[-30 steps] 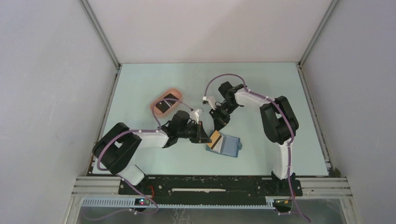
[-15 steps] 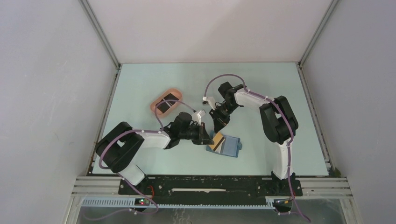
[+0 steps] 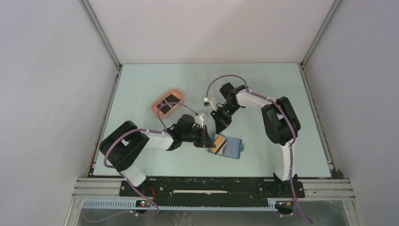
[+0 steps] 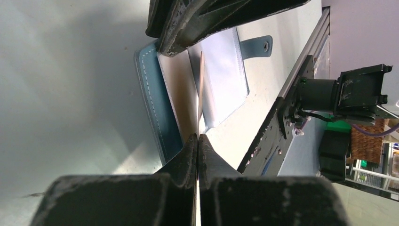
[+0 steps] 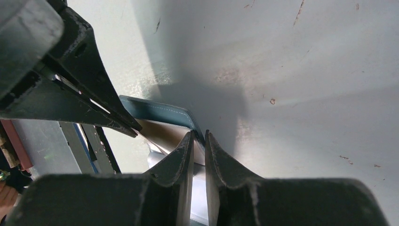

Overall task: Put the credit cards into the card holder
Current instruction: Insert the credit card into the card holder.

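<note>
blue folding card holder (image 3: pixel 233 148) lies open on the pale green desk (image 3: pixel 164 80), near-centre, between the two arms. inner blue-grey pockets face up; the small snap tab (image 4: pixel 263 45) sticks out on its right side.

orange-tan credit card (image 3: pixel 217 142) sits at the holder's left half, tilted up on edge. in the left wrist view it shows only as a thin pale line running from the fingers down onto the pocket area, its far end touching the holder.

left hand (image 4: pixel 198 137): closed, pinching the orange-tan card by its near end. it reaches in from the left, low over the desk.

right hand (image 5: pixel 198 136): reaches in from the far side, tips pointing down at the holder's far-left corner. jaws stand a narrow slit apart with the blue edge of the holder running in between them; gripping that edge. the tan card lies just beside its tips.

the two hands are close together, fingertips nearly meeting over the holder's left half.

pink oval tray (image 3: pixel 154 106) sits well apart on the far-left of the desk, holding two black credit cards (image 3: pixel 164 107).
</note>
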Controlling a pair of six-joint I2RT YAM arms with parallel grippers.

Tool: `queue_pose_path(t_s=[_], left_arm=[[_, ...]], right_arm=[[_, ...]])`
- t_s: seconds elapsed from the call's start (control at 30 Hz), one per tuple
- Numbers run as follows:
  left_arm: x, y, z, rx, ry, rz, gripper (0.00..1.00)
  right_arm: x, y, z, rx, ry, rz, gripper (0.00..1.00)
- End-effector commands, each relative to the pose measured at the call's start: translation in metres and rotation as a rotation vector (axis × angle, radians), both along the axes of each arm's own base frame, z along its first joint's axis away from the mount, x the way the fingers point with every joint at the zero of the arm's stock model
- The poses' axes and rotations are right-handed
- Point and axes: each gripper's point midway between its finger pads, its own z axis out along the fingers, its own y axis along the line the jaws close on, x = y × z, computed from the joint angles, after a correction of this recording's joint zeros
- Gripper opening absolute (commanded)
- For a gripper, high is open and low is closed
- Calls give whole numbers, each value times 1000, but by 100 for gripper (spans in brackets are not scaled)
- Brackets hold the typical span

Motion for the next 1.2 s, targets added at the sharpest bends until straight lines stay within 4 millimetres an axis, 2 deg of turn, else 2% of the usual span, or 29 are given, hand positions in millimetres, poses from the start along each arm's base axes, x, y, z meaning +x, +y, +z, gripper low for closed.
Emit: queue_pose_path(t_s=[0.0, 0.7, 0.87, 1.0, 1.1, 1.17], left_arm=[[1, -11, 9, -38, -11, -23, 0], [0, -19, 0, -62, 90, 31, 0], [-1, -21, -7, -75, 110, 58, 0], [-2, -20, -14, -78, 124, 75, 0], [-2, -20, -18, -79, 132, 87, 0], [-2, -20, -20, -82, 136, 93, 0]], right_arm=[[2, 9, 7, 22, -13, 22, 21], [1, 11, 7, 23, -7, 19, 22], [2, 13, 12, 30, -4, -2, 30], [8, 11, 23, 35, -45, -19, 43], [16, 2, 35, 39, -87, -47, 50], [21, -8, 44, 41, -125, -70, 52]])
